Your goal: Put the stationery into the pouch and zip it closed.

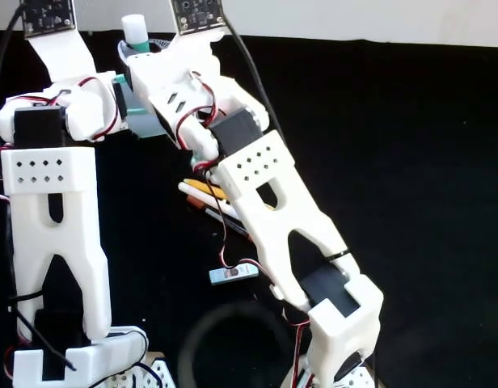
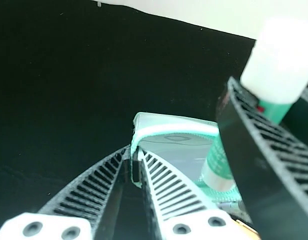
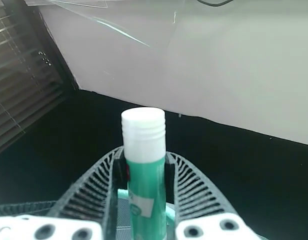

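A green glue stick [image 3: 143, 170] with a white cap stands upright between the fingers of my right gripper [image 3: 143, 167], which is shut on it. Its lower end hangs at the mouth of the pale teal pouch [image 2: 176, 142]. My left gripper [image 2: 134, 159] is shut on the pouch's teal rim and holds it up. From above, the glue stick [image 1: 135, 32] and right gripper [image 1: 144, 61] are at the back of the table, with the left gripper [image 1: 124, 101] beside the pouch [image 1: 142, 120], which the arms largely hide.
Several pens and pencils [image 1: 202, 192] lie on the black cloth under the right arm's forearm. A small light-blue item [image 1: 233, 274] lies nearer the front. A dark ring [image 1: 233, 339] sits at the front edge. Open black cloth [image 1: 411, 162] stretches to the right.
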